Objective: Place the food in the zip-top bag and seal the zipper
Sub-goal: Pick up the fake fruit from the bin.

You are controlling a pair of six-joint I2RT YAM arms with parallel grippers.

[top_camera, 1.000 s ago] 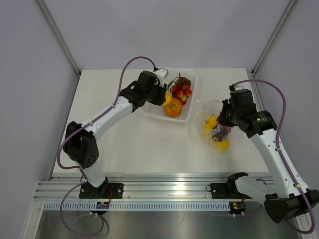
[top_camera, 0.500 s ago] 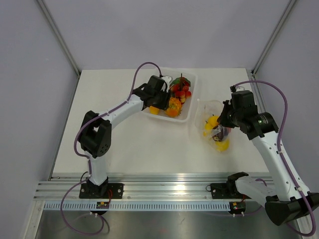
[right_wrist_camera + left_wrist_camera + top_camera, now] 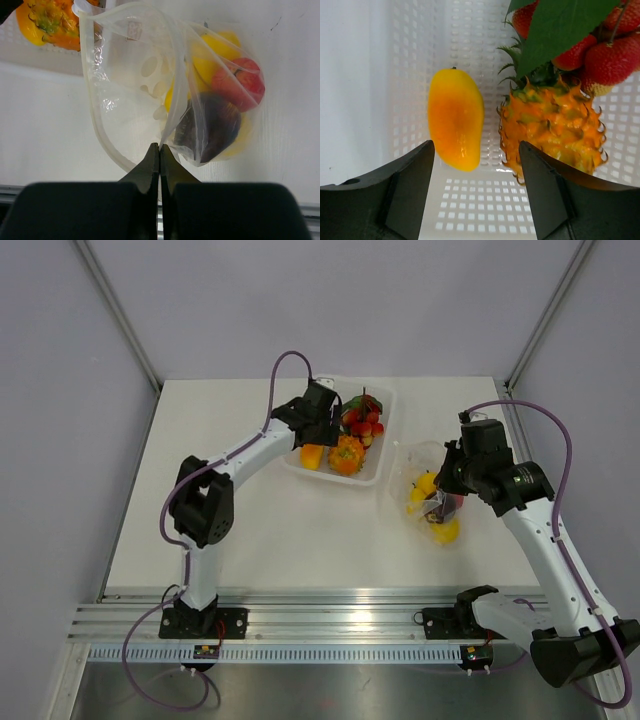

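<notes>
Hovering over the tray (image 3: 470,30) at the worktop's (image 3: 250,530) far edge, the left gripper (image 3: 476,155) stands open, aimed at the mango (image 3: 456,119), likely for pickup. Near the right edge, the right gripper (image 3: 159,148) pinches the zip-top bag (image 3: 125,90), apparently keeping its mouth open.

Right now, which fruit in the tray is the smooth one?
The yellow-orange mango. Its skin is smooth and glossy, while the pineapple beside it is spiky and the red berries are bumpy.

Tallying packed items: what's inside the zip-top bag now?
Inside the zip-top bag: some yellow fruits, a red fruit and a dark purple fruit. Anything beneath those is covered, so the full count is unclear.
</notes>
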